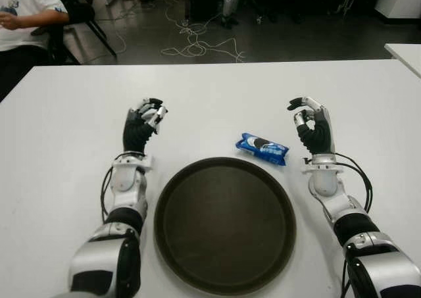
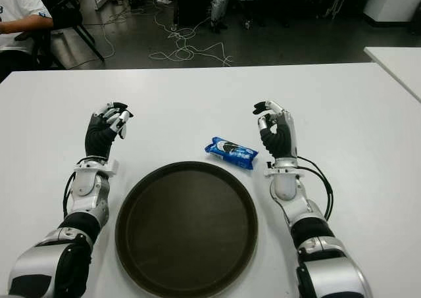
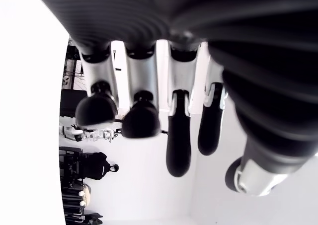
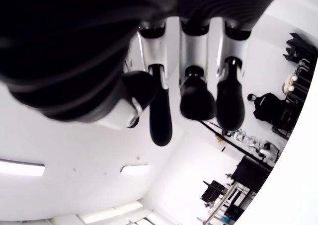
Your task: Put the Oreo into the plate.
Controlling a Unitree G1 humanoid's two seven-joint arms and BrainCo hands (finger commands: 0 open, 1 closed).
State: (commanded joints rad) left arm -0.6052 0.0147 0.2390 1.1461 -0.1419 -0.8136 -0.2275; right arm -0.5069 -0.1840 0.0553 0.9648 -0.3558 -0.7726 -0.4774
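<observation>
Oreo (image 1: 262, 148) at frame centre on table (image 1: 210, 87), just above plate (image 1: 225, 285); left hand (image 1: 143, 124) and right hand (image 1: 312, 125) flanking, both relaxed, holding nothing

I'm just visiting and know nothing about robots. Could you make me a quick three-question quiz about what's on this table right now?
1. True or false: the Oreo packet already lies inside the plate.
2. Which hand is nearer the packet: A) left hand B) right hand?
3. Fill in: both hands hold ____.

Key:
1. False. It lies on the table just beyond the plate's far rim, towards the right.
2. B.
3. Nothing; the fingers are loosely curled, empty.
</observation>
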